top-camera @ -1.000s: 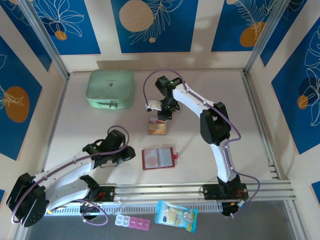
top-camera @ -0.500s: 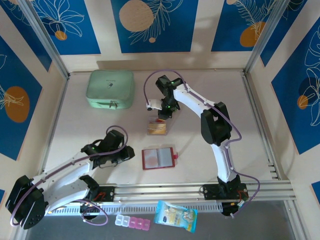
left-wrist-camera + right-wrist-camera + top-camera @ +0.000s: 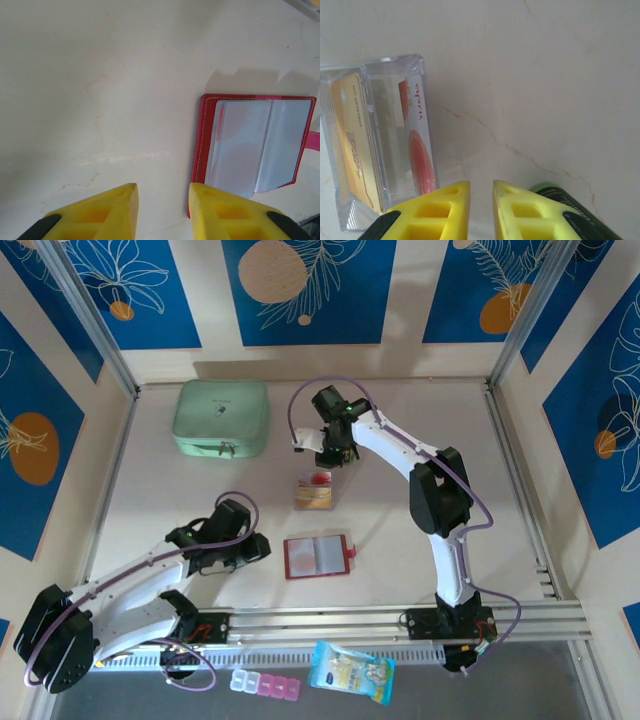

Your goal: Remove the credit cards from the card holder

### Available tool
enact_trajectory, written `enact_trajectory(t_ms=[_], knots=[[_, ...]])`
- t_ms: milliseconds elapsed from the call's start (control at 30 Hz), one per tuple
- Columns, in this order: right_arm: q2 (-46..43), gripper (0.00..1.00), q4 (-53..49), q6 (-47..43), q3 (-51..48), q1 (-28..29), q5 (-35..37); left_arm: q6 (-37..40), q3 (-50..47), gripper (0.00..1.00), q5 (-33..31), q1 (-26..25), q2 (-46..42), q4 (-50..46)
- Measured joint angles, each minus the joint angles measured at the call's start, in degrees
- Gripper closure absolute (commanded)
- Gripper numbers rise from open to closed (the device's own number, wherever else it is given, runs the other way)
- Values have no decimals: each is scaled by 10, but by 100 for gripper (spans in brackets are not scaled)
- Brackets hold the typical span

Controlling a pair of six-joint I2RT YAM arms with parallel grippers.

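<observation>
Pale table (image 3: pixel 200 500): the right hand (image 3: pixel 481 191) has lifted off the tray (image 3: pixel 390 64) beyond the wallet (image 3: pixel 317 556). It is narrowly parted and empty, leaving a red-marked card (image 3: pixel 419 150) beside the tan cards (image 3: pixel 357 145). Left hand (image 3: pixel 162 192) hovers half-open just left of the wallet, whose left sleeve still holds a card.

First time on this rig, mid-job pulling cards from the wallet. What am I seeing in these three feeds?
Two white robot arms, each ending in a yellow two-finger gripper. The overhead view looks down on the table from behind their bases; the other two come from a camera on each wrist, its fingers at the bottom. The left gripper is open and empty beside the open red wallet. The right gripper, fingers slightly apart, holds nothing, next to the clear tray holding the cards. A green zip case sits at the back.
</observation>
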Motion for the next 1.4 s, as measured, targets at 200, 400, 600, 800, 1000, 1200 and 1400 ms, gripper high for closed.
enact_trajectory(t_ms=[200,400,600,800,1000,1200,1400], knots=[[0,77,32,2,-37,10,13,0,0,68,2,0,0,0],[-1,76,62,2,-48,13,24,0,0,68,2,0,-2,0],[-4,76,74,2,-51,16,40,0,0,68,2,1,-9,0],[-54,76,80,12,-65,18,44,0,0,68,4,2,-9,7],[-129,76,91,64,-93,24,33,5,0,68,13,2,11,25],[-217,76,122,179,-188,48,-15,15,0,68,24,3,40,48],[-296,77,172,330,-318,87,-54,26,0,70,37,3,76,72]])
